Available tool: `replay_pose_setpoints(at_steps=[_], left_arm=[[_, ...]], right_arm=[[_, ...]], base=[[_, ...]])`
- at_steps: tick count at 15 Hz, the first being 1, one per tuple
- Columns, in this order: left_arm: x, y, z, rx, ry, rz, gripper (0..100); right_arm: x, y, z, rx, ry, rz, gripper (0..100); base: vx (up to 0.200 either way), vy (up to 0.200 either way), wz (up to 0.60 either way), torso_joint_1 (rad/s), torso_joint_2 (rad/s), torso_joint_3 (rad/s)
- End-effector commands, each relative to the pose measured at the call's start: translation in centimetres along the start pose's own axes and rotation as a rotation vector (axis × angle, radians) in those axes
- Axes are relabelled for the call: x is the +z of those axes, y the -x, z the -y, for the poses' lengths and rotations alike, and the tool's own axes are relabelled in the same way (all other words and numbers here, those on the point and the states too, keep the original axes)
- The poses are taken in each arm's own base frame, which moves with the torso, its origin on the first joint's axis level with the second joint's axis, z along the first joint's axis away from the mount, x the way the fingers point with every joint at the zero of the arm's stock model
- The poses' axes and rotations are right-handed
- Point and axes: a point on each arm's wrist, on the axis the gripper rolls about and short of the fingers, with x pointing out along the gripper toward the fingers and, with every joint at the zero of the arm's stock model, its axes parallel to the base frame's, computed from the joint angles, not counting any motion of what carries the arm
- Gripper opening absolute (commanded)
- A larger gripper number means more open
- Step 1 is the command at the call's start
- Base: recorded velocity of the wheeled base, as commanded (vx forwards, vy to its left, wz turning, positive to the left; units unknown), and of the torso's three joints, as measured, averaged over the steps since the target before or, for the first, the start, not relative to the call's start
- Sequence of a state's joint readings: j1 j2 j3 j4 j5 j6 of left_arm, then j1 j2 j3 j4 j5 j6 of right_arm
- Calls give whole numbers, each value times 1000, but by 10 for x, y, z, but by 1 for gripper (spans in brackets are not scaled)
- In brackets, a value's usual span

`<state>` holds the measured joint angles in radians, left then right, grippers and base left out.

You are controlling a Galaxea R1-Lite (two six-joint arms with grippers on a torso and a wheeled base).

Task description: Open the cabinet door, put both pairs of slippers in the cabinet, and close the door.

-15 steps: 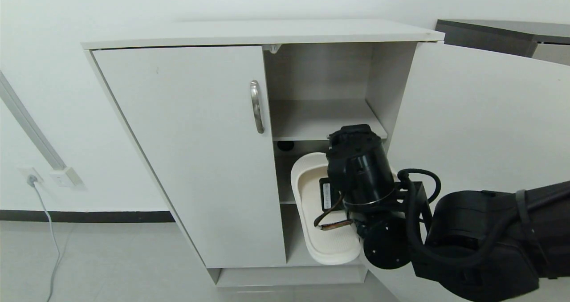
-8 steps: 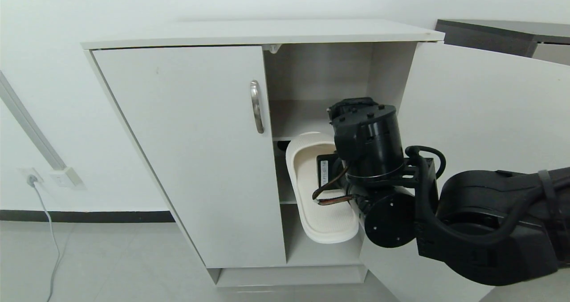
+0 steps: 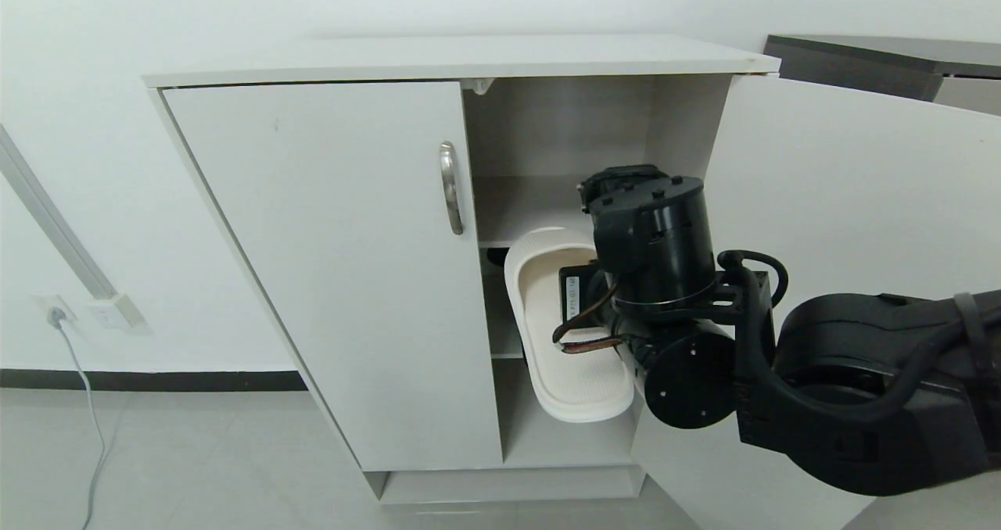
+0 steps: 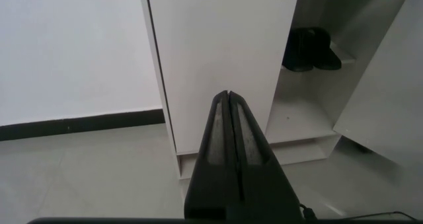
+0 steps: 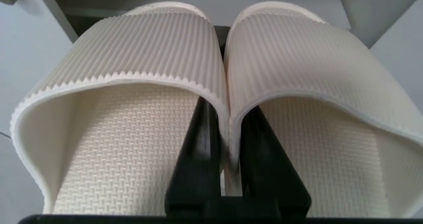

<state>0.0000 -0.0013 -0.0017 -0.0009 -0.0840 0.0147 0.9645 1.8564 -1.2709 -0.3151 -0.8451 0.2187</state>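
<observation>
— Where's the white pair?
— I have the right gripper (image 5: 225, 154) clamped on the touching inner walls of the white slippers (image 3: 563, 358), held at the open cabinet (image 3: 313, 280), by its middle shelf.
— Left side?
— Left gripper (image 4: 228, 125) is closed on nothing, low, facing the cabinet. Black slippers (image 4: 310, 49) sit inside.

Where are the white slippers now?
In the head view the white slippers hang from the right gripper in front of the cabinet's open right side, below the upper shelf.

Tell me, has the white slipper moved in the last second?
Yes. The slipper rose: its top end now overlaps the front edge of the shelf; earlier it hung below.
</observation>
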Motion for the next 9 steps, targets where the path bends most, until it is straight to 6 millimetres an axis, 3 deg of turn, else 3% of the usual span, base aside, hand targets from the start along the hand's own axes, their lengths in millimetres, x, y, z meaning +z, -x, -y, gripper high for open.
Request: replay_pose_setpoints(at_steps=[1,9], left_arm=[[0,0,0,0,0,-2,0],[0,0,0,1,0,-2,0]], right_arm=[[2,1,1,1,-4,4,0],[-4,-2,-2,-1,12,-7,0]], base=[[200,0,0,-12,7,7],[200,0,0,5,2,1]])
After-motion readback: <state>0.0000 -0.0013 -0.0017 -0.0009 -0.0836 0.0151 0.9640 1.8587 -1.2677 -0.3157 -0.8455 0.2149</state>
